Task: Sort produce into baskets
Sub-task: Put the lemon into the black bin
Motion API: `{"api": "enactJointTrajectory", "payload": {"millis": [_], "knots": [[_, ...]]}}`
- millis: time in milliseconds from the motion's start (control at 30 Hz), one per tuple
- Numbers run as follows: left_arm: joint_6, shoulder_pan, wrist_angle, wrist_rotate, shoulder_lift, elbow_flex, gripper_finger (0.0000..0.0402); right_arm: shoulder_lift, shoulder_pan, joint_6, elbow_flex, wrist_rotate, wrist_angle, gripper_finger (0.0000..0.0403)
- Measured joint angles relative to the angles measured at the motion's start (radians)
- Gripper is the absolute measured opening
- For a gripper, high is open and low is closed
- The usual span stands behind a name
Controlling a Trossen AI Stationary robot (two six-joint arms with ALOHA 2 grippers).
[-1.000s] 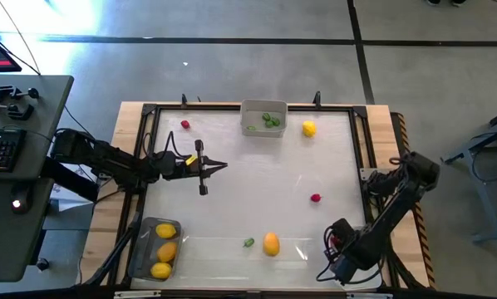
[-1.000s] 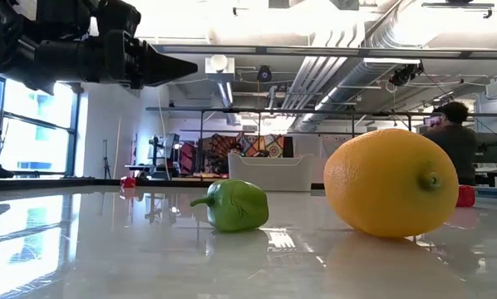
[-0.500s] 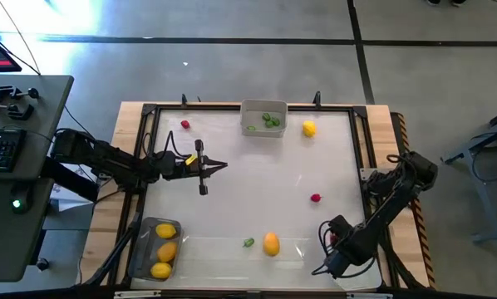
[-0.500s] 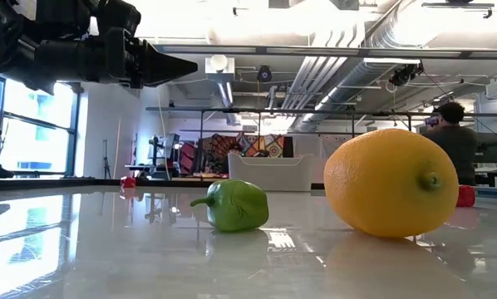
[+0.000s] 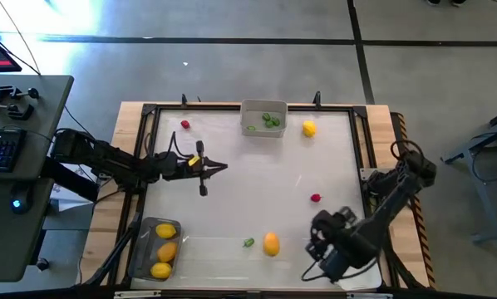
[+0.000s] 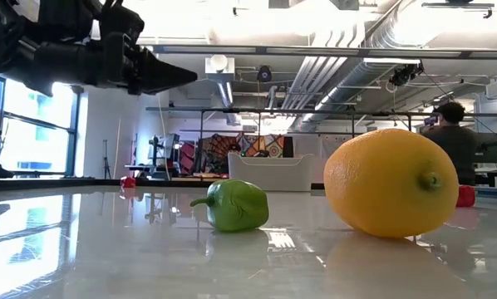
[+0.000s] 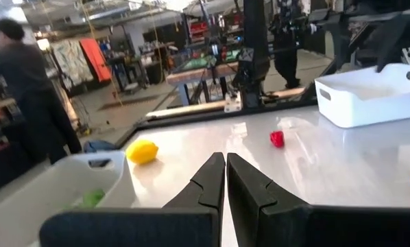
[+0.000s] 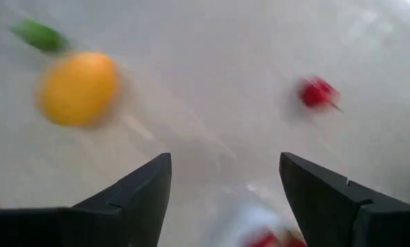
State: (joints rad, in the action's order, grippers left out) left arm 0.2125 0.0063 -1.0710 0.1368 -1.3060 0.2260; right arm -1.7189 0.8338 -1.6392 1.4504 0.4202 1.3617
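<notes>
Dark-tinted bin (image 5: 155, 248) at the table's (image 5: 232, 183) 7 o'clock corner: holds three yellow fruits (image 5: 164, 247) in a row. Pale grey bin (image 5: 263, 119) at the 12 o'clock edge: holds green pieces (image 5: 272, 120). A white bin (image 7: 369, 93) shows in the left wrist view beyond the red piece; it cannot be told whether anything lies in it.

Loose produce, left to right in the high view: a red piece (image 5: 184, 124) near the 11 o'clock corner; a small green piece (image 5: 248, 242) and an orange-yellow lemon (image 5: 271, 243) side by side near the 6 o'clock edge, apart from each other; a yellow fruit (image 5: 309, 128) just at 3 o'clock of the grey bin; a second red piece (image 5: 316, 198) on the right half.

Left gripper (image 5: 219, 167): held above the table's left half, fingers pressed together, nothing between them. The nearest red piece lies at its 11 o'clock, well apart.

Right gripper (image 5: 317, 235): over the 5 o'clock area, fingers (image 8: 140, 192) spread wide, holding nothing. The lemon lies near, at its 9 o'clock; the second red piece lies at its 12 o'clock, near.
</notes>
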Motion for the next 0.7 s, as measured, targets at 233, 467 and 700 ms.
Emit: {"api": "enactJointTrajectory", "payload": {"millis": [233, 467, 700], "knots": [[-0.023, -0.016, 0.006, 0.007, 0.000, -0.041, 0.0005, -0.059, -0.133, 0.432, -0.079, 0.062, -0.432, 0.0259], [-0.020, -0.043, -0.058, 0.034, 0.000, -0.082, 0.0005, -0.171, -0.219, 0.661, -0.056, -0.012, -0.637, 0.0265], [-0.025, -0.058, -0.056, 0.034, 0.000, -0.082, 0.0005, -0.187, -0.239, 0.477, -0.043, -0.081, -0.581, 0.0325]]}}
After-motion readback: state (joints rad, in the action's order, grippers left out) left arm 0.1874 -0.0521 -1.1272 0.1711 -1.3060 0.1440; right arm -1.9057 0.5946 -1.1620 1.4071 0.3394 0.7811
